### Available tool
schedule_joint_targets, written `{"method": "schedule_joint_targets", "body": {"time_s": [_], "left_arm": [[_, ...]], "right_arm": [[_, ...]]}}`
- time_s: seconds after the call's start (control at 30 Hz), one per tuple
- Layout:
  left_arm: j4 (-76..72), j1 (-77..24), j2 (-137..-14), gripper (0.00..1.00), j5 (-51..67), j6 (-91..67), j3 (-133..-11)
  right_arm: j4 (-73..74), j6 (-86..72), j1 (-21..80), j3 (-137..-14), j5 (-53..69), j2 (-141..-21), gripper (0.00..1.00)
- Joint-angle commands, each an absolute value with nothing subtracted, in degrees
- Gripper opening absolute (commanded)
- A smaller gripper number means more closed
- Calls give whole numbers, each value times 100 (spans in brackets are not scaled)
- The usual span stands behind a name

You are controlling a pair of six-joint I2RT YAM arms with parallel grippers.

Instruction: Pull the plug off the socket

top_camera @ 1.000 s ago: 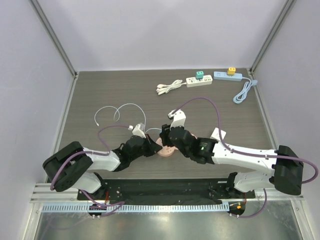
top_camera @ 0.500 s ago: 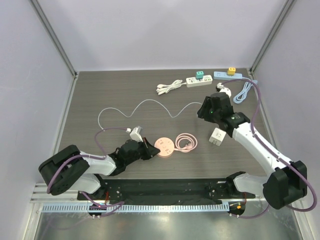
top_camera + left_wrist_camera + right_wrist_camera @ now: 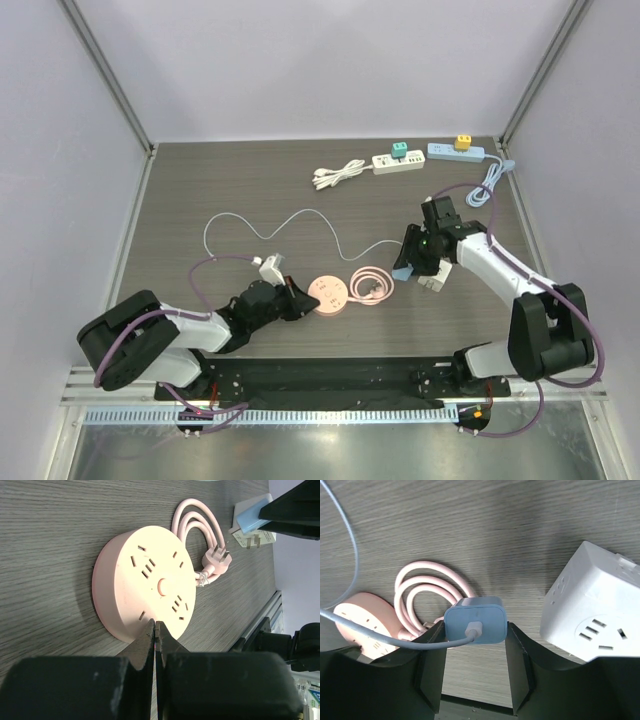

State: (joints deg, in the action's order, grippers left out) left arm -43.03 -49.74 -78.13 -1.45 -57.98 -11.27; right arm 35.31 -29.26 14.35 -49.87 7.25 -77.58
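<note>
A round pink socket [image 3: 328, 296] lies flat on the table near the front, with its pink cord [image 3: 372, 284] coiled to its right. My left gripper [image 3: 298, 300] is shut and empty, its tips [image 3: 155, 627] resting on the socket's near edge [image 3: 145, 582]. My right gripper [image 3: 408, 266] is shut on a blue plug [image 3: 475, 620] with a white cable [image 3: 300, 215]. It holds the plug clear of the pink socket, beside a white cube socket [image 3: 433, 278]. In the right wrist view the fingers [image 3: 432, 652] clamp the plug's sides, with the cube [image 3: 597, 615] to its right.
At the back lie a white power strip with a green adapter [image 3: 398, 160], a blue power strip with a yellow adapter [image 3: 455, 151], a bundled white cord [image 3: 338, 174] and a blue cord [image 3: 487, 185]. The white cable snakes across the middle of the table.
My right gripper left the pink socket with the blue plug, swung up to the right, then came back down beside the white cube. The left gripper stayed on the socket.
</note>
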Motion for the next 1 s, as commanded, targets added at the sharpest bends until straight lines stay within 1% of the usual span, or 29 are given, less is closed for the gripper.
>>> {"method": "schedule_joint_targets", "body": {"time_s": [0.0,0.07,0.17,0.2,0.27,0.3,0.37,0.43,0.47,0.53,0.57,0.6,0.63,0.67,0.7,0.77,0.8,0.87,0.9,0.97], "left_arm": [[-4218,-4966,-7814,0,-70,-5572,-932],[-4254,-4966,-7761,0,-70,-5555,-888],[-4324,-4966,-7673,0,-79,-5546,-809],[-4342,-4975,-7655,0,-79,-5537,-800],[-4368,-4966,-7611,0,-88,-5528,-738],[-4377,-4975,-7550,0,-97,-5520,-721],[-4386,-4966,-7497,0,-105,-5511,-668],[-4473,-4966,-7418,0,-123,-5502,-616],[-4500,-4966,-7392,0,-123,-5493,-572],[-4500,-4966,-7321,0,-149,-5484,-554],[-4500,-4966,-7295,0,-158,-5484,-536],[-4500,-4966,-7286,1,-167,-5484,-527],[-4526,-4966,-7286,2,-184,-5484,-527],[-4526,-4966,-7277,4,-193,-5484,-519],[-4535,-4975,-7269,7,-193,-5484,-519],[-4544,-4966,-7242,10,-202,-5484,-501],[-4553,-4966,-7233,14,-211,-5484,-492],[-4553,-4966,-7155,19,-220,-5476,-466],[-4553,-4966,-7102,23,-237,-5476,-448],[-4466,-4966,-6875,28,-272,-5484,-439]], "right_arm": [[3665,-2734,1327,-5036,957,-8041,6],[3674,-2672,1310,-5097,976,-8348,8],[3621,-2611,1301,-5203,862,-8656,15],[3586,-2593,1301,-5229,853,-8727,20],[3560,-2549,1301,-5325,730,-8929,22],[3560,-2505,1301,-5361,686,-8982,26],[3568,-2470,1292,-5440,520,-9044,30],[3551,-2426,1301,-5510,396,-9044,37],[3551,-2426,1301,-5528,326,-9044,44],[3507,-2417,1301,-5581,299,-9009,51],[3489,-2408,1301,-5572,351,-9000,56],[3420,-2408,1301,-5581,395,-8956,63],[3384,-2400,1301,-5555,430,-8921,67],[3340,-2382,1301,-5537,518,-8903,74],[3270,-2364,1309,-5520,553,-8877,75],[3270,-2277,1309,-5537,554,-8798,82],[3270,-2224,1336,-5546,580,-8772,82],[3270,-2180,1397,-5528,598,-8597,84],[3243,-2171,1441,-5520,580,-8526,84],[3252,-2180,1625,-5502,510,-8211,84]]}}
